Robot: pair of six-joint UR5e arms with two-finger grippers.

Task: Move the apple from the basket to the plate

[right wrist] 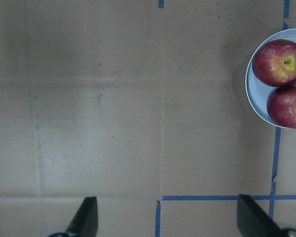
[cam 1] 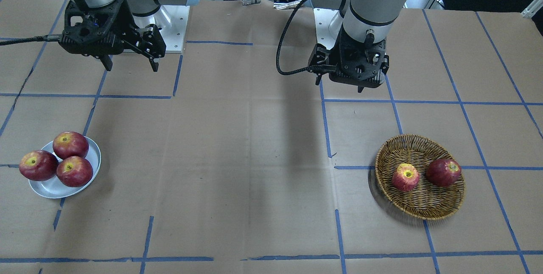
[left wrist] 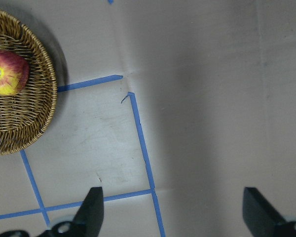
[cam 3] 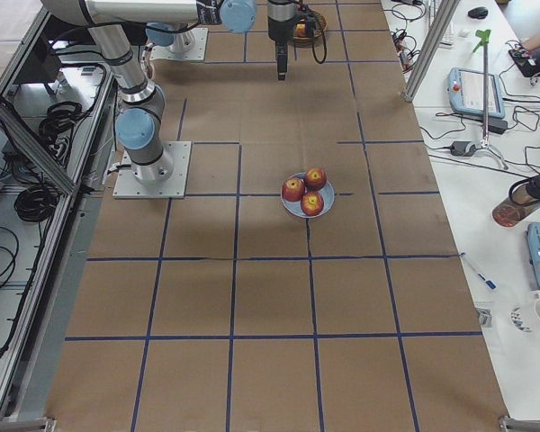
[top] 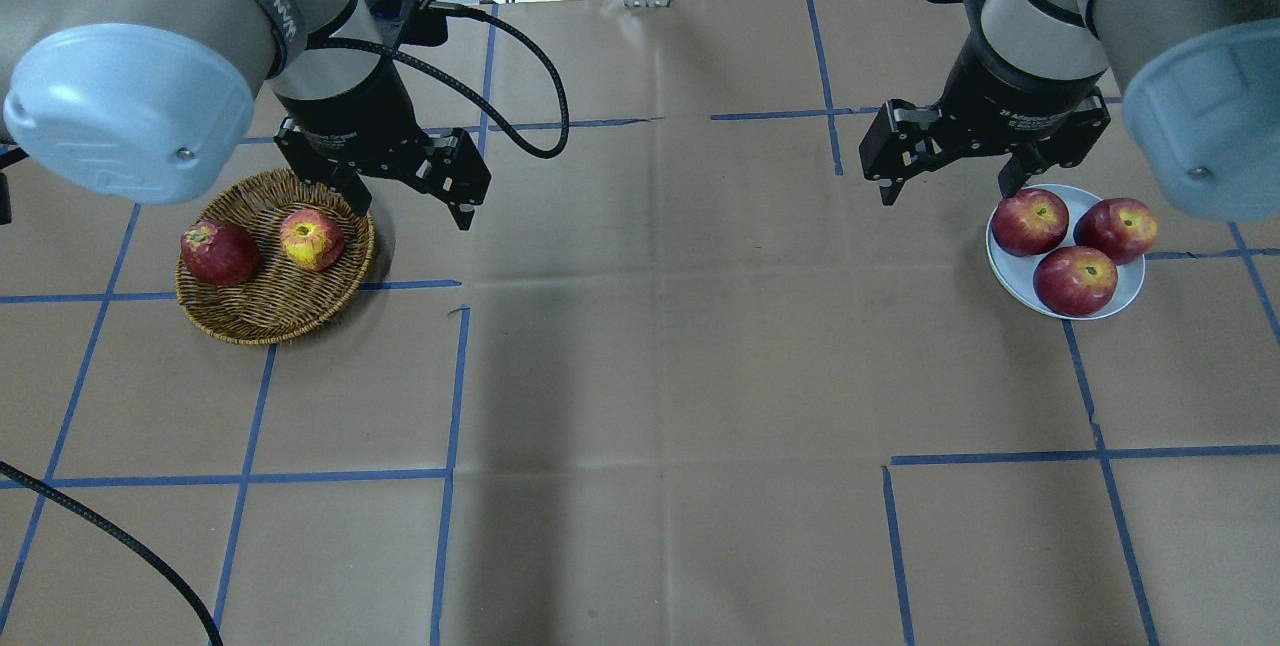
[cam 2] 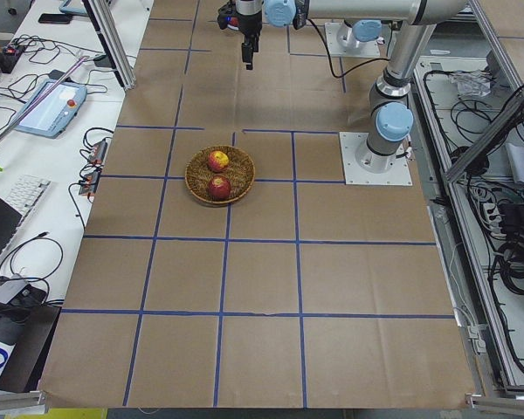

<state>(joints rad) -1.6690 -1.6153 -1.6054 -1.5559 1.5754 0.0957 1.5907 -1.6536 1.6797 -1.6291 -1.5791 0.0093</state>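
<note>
In the basket [top: 270, 334] at the robot's left you see the apple [top: 312, 239], lying near a darker red apple [top: 218, 251] but not touching it. The left gripper [top: 410, 211] hovers just beside the basket, jaws spread and empty. The right gripper [top: 950, 188], jaws also spread, hangs near the plate [top: 1008, 271], which bears three red apples [top: 1075, 280].

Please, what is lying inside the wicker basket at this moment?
Two apples lie in the basket: the paler apple and a dark red apple, slightly apart. The weave around them is visible.
</note>
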